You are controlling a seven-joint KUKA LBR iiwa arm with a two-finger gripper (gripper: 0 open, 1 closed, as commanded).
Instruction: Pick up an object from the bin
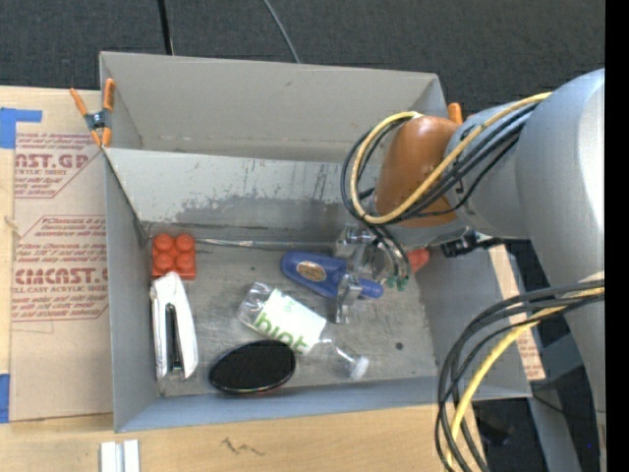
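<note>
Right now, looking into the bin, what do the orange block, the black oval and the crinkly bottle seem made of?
Orange block: likely moulded plastic, matte, with rounded studs on top.
Black oval: smooth, slightly glossy, perhaps plastic or rubber.
Bottle: thin clear plastic, creased and shiny, with green print.

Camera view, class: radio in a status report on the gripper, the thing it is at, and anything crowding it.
Gripper low over blue tool, mid-bin. Hold not confirmed. Clear bottle with green print lies close beside the tool.

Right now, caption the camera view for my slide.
Gripper low over a blue oblong tool in the grey bin, beside a green-printed clear bottle, black oval disc, white stapler, orange block.
</note>
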